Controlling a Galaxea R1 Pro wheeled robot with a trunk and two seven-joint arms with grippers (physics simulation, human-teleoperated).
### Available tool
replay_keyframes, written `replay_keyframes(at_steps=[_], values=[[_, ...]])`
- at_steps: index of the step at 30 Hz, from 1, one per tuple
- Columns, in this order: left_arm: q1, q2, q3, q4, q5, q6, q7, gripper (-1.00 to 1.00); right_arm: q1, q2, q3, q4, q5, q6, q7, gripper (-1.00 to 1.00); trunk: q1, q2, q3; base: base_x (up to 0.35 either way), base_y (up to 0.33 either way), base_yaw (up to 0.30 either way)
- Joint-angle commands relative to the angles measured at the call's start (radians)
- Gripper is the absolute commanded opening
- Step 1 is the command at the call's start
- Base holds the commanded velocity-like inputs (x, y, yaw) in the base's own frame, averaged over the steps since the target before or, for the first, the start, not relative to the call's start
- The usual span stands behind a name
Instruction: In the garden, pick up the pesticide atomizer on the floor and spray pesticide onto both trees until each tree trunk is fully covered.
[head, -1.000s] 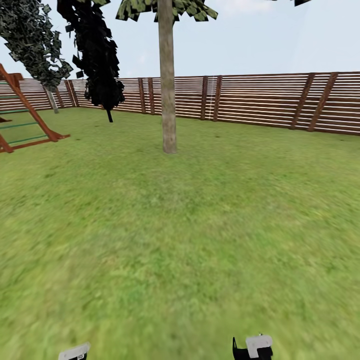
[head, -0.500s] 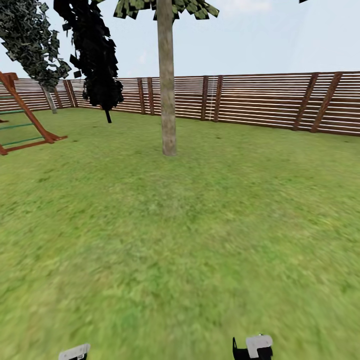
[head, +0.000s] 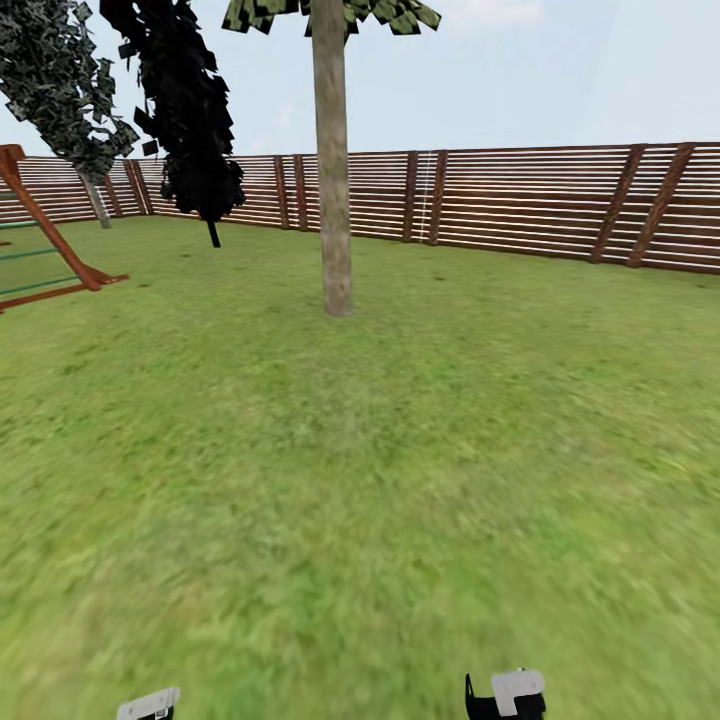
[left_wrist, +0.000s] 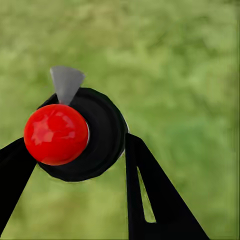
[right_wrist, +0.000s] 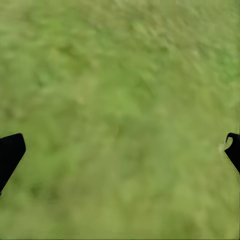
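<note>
One thick grey-brown tree trunk (head: 333, 170) stands upright on the far part of the lawn, a little left of the middle of the head view, its blocky green canopy (head: 330, 14) cut off by the top edge. Blurry green grass (head: 380, 470) makes up the floor from the near edge to the fence (head: 520, 205), a run of brown horizontal slats on leaning posts that closes the far side and turns along the far left. Near that far left corner stand a near-black thin-trunked tree (head: 185, 110) and a grey-green leafy tree (head: 60, 85), and at the left edge a reddish wooden frame (head: 45, 245) with green rungs rests on the grass. Pale blue sky shows above the fence. At the near edge of the head view two white-topped parts of the arms poke in, one at the left (head: 148, 704) and one at the right (head: 505, 693). Seen from the left wrist, the left claw (left_wrist: 75, 165) is clenched on the pesticide atomizer (left_wrist: 82, 135), whose black round body, red ball top and grey nozzle sit between the two black fingers over the grass. Seen from the right wrist, the right claw (right_wrist: 120, 155) is released, its black fingertips (right_wrist: 10, 152) spread wide apart with bare grass between them.
</note>
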Motion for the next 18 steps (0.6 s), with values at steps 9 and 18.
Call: replay_keyframes(at_steps=[9,18], values=[[-0.001,0.000,0.005,0.001,0.001,-0.003,-0.005,-1.00,-0.001,0.000,-0.004,0.001,0.011,-0.001,-0.008,1.00,0.000,0.000,-0.001,0.340,0.000,0.000],[-0.001,0.000,0.005,0.001,0.001,-0.003,-0.005,-1.00,-0.001,0.000,-0.004,0.001,0.011,-0.001,-0.008,1.00,0.000,0.000,-0.001,0.340,0.000,0.000]])
